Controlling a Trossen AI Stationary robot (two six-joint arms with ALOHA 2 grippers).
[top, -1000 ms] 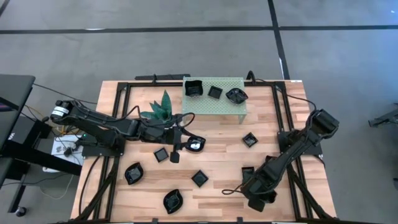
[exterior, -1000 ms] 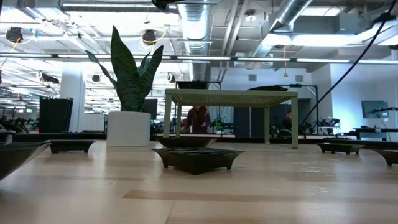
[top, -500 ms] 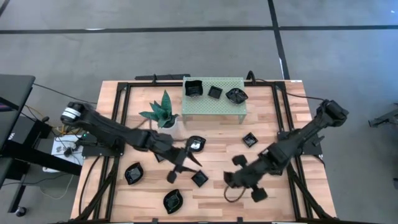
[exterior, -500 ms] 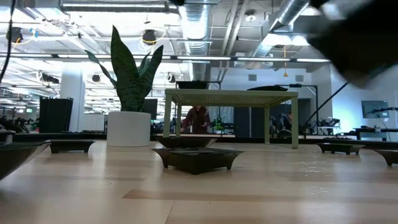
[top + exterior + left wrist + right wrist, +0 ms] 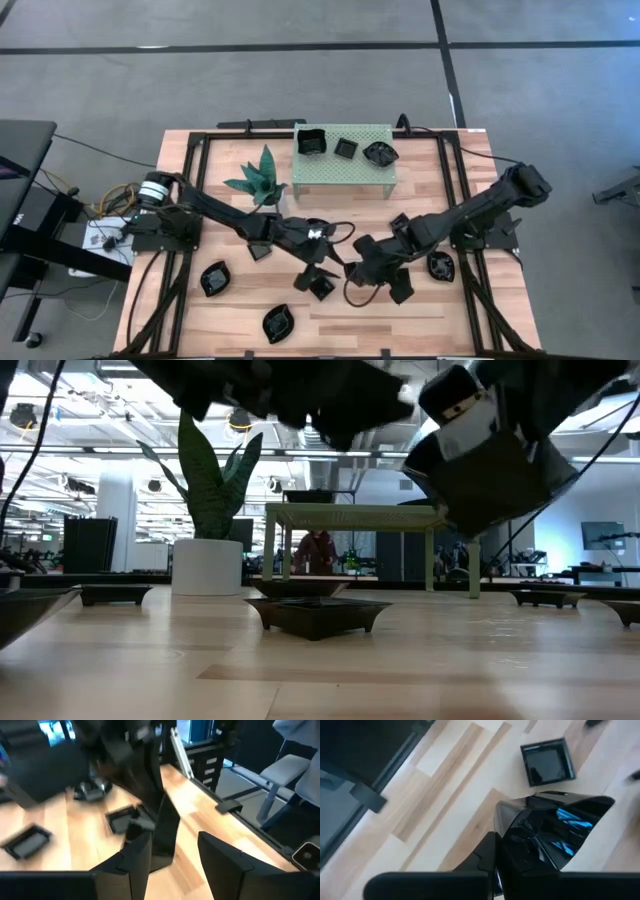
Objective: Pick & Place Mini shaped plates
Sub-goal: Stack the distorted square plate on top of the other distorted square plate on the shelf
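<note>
Several glossy black mini plates lie on the wooden table, among them a square one point(image 5: 320, 288), a leaf-like one point(image 5: 278, 322) and one near the right point(image 5: 440, 265). Three more sit on the green shelf point(image 5: 345, 166). My right gripper point(image 5: 372, 278) is at the table's middle, shut on a black plate point(image 5: 555, 832). My left gripper point(image 5: 313, 275) is open and empty just to its left, above the square plate; its fingers show apart in the left wrist view point(image 5: 172, 865). My right gripper holds the plate by one edge of its rim point(image 5: 504, 825). One finger point(image 5: 486, 854) shows against the rim's outer side; the other shows against its inner side. The plate is tilted and lifted clear of the table, just right of the square plate point(image 5: 547, 762).
The plant point(image 5: 258, 178) in its white pot stands at the shelf's left. Other plates lie at the left point(image 5: 215, 278), point(image 5: 258, 250) and the middle point(image 5: 313, 232). Both grippers hang close together in the low view point(image 5: 480, 460). Black frame rails run along the table's sides.
My left gripper has gone toward the table's near right, from beside the plant to the middle. My right gripper has swung from the near right corner toward the left, up and a little farther back, ending close to the left gripper. Both now hang at the top of the low view.
</note>
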